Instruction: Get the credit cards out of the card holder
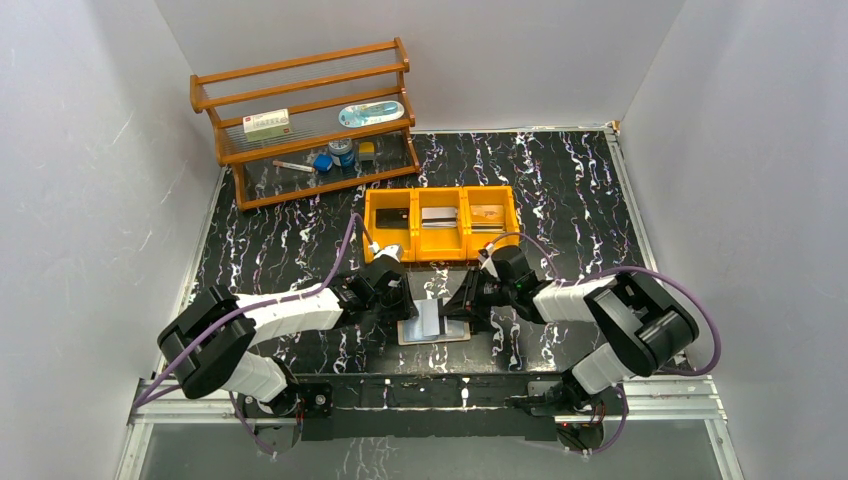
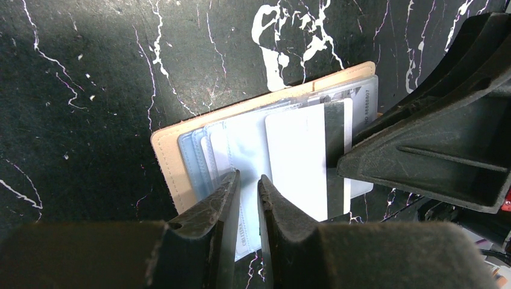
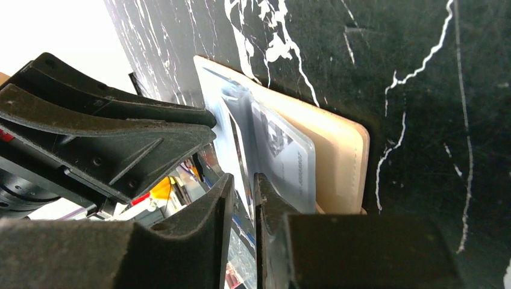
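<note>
Extraction is being attempted: left gripper (image 2: 248, 180) is pinching the card holder (image 2: 166, 162), right gripper (image 3: 244, 180) is straddling a white credit card (image 2: 298, 162), grip unclear, needing firm closing before pulling.

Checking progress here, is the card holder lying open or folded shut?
Open. The card holder lies spread flat on the table, pocket panels face up, with the tan cover showing around them.

A yellow three-compartment bin (image 1: 441, 256) stands on the black, white-veined desk (image 1: 570, 180), just beyond the left hand (image 1: 400, 297) and the right hand (image 1: 468, 300). Farther off, beyond and left of the left hand, a wooden rack (image 1: 300, 78) carries a white box (image 1: 267, 123), an oval blue packet (image 1: 371, 113), a small tin (image 1: 341, 150) and a blue cap (image 1: 323, 162).
</note>
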Robot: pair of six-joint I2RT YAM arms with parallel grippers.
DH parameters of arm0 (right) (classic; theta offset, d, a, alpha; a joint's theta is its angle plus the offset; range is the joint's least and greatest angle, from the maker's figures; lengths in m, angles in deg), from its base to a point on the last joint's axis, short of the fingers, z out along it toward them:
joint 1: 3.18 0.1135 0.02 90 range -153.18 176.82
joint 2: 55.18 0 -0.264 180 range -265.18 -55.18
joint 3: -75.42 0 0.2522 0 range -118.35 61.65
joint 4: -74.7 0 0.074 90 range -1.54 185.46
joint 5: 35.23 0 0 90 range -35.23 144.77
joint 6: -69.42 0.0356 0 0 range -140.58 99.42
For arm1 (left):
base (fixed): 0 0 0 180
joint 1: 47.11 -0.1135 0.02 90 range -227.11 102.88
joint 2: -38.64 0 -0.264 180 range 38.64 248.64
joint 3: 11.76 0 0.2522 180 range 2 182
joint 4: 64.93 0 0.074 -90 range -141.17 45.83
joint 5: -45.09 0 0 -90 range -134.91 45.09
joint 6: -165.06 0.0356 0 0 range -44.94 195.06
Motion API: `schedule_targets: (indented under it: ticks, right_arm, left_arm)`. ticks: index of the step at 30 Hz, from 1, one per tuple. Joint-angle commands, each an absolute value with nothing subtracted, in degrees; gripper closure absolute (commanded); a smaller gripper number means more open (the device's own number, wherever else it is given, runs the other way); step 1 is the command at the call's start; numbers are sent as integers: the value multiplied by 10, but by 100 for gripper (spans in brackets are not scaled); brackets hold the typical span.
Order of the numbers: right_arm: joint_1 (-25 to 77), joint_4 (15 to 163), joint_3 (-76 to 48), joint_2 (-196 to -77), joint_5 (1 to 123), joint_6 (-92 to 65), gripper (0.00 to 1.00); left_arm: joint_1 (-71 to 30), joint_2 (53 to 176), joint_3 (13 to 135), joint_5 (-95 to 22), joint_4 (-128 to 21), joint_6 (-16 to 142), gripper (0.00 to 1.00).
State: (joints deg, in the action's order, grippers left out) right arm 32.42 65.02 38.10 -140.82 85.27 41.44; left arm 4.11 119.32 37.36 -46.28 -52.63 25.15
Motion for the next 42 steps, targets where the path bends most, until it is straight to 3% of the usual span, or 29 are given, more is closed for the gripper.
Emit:
schedule_targets:
  ticks: [1,6,10,12,17,23,30,42]
  right_arm:
    - [325,602,366,-1431,869,420,73]
    - [334,591,360,-1449,871,423,76]
    - [339,594,361,-1444,865,422,89]
    - [338,616,362,-1428,851,412,95]
    - [337,725,367,-1362,786,377,100]
    - [337,786,367,-1273,758,359,100]
    - [337,793,355,-1225,749,346,100]
    - [337,817,306,-1203,741,285,100]
  left_arm:
    - [44,1184,361,-475,-477,262,83]
    - [43,1186,362,-474,-477,262,83]
    - [43,1185,361,-477,-476,261,83]
    - [43,1183,361,-478,-474,261,83]
    - [43,1165,357,-495,-467,258,81]
    - [44,1109,346,-510,-475,255,69]
    - [44,1031,326,-522,-499,240,44]
    - [43,978,317,-560,-456,231,36]
